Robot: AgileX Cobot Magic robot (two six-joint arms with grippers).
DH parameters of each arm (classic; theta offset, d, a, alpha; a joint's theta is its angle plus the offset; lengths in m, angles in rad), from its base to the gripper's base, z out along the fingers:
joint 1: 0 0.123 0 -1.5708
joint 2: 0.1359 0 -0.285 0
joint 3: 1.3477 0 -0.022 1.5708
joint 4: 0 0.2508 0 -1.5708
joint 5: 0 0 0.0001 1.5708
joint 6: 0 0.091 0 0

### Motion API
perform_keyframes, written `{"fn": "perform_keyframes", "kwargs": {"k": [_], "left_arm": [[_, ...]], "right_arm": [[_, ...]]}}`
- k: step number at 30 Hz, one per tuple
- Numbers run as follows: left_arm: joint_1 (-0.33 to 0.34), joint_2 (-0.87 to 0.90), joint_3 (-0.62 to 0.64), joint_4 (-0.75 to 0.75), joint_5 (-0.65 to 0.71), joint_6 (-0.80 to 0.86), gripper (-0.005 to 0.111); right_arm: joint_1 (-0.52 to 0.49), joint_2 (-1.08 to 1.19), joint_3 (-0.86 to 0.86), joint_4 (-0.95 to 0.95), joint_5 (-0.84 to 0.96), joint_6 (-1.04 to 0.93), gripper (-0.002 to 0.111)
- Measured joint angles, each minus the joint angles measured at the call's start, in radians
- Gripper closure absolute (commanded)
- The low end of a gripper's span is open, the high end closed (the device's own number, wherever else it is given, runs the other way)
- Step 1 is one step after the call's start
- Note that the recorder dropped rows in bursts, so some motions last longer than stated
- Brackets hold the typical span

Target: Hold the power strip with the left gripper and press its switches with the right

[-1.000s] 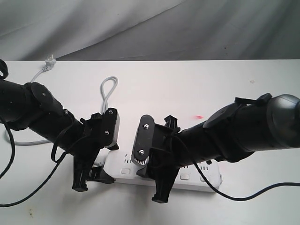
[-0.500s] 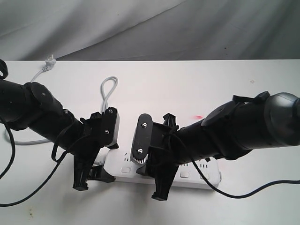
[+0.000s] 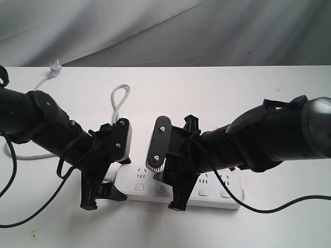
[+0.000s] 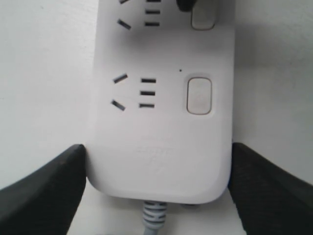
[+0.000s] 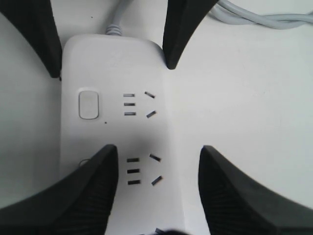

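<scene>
**Change of state.** Against the exterior view of half a second ago, the right end effector (image 3: pixel 170 192) sits slightly higher in the picture. More of the socket face beside it is now uncovered. The left end effector (image 3: pixel 102 199) and the power strip (image 3: pixel 217 182) have not shifted. Judgement: the clamp is holding, and the right arm is either releasing a switch or repositioning along the row. The pictures do not show which.

**End effector state.**
- Left: closed on the cord end of the power strip, one finger against each long edge.
- Right: jaws spread and gripping nothing. One finger lies over the switch side of the strip at the second switch (image 4: pixel 203 18); the other is off the strip, over the bench (image 3: pixel 232 93). Whether the finger touches the switch cannot be told.

**Task item.** The strip lies flat on the bench with its sockets up. The first switch (image 4: pixel 199 95) is unobstructed. The positions of the switches cannot be read.

**Surface and room.** The bench is plain white. The grey cord (image 3: pixel 120 98) loops behind the arms to a plug (image 3: pixel 54 68) at the far edge. Grey draped cloth (image 3: pixel 155 31) closes off the background.
</scene>
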Motion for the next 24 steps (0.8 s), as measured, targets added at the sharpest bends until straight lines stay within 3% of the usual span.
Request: {"fn": "perform_keyframes", "kwargs": {"k": [24], "left_arm": [[0.0,0.0,0.0,0.0,0.0,0.0,0.04]], "right_arm": [[0.0,0.026,0.0,0.0,0.021,0.0,0.061]]}}
